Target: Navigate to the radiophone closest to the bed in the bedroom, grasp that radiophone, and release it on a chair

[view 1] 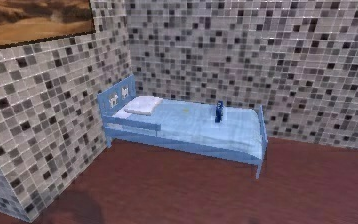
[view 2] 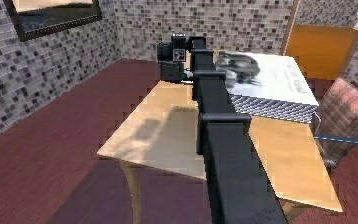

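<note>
Bed [view 1: 187,130], blue frame, stands ahead in the tiled corner across bare red floor. Wooden table [view 2: 172,130] lies under the arm [view 2: 223,130], with a flat grey-and-white box [view 2: 269,76] just beside the bar. Pink chair [view 2: 345,112] sits at the table's right end.

Gripper [view 2: 173,58] is near the table's far edge. I cannot tell the fingers' state, nor whether anything is held.

A small dark upright thing [view 1: 218,112], likely the radiophone, stands on the mattress toward the foot, well apart from the pillow [view 1: 142,104].

Judgement: approach phase. Draw the arm in before turning so the bar clears the box. Then park side-on to the bed's long edge, level with the dark thing.
</note>
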Controlling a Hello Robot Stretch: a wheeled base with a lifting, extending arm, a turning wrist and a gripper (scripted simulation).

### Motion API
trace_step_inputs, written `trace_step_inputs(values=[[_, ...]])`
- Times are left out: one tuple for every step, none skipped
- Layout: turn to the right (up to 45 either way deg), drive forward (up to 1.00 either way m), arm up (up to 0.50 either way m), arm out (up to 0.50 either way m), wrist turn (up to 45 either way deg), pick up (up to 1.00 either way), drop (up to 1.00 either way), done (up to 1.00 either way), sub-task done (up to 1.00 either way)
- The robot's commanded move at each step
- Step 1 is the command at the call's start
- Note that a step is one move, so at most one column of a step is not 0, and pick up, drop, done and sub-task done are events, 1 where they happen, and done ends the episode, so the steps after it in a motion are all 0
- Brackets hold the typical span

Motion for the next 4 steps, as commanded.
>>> trace_step_inputs(values=[[0.0,0.00,0.00,0.00,-45.0,0.00,0.00,0.00,0.00],[0.0,0.00,0.00,0.00,-45.0,0.00,0.00,0.00,0.00],[0.0,0.00,0.00,0.00,-45.0,0.00,0.00,0.00,0.00],[0.0,0.00,0.00,0.00,-18.0,0.00,0.00,0.00,0.00]])
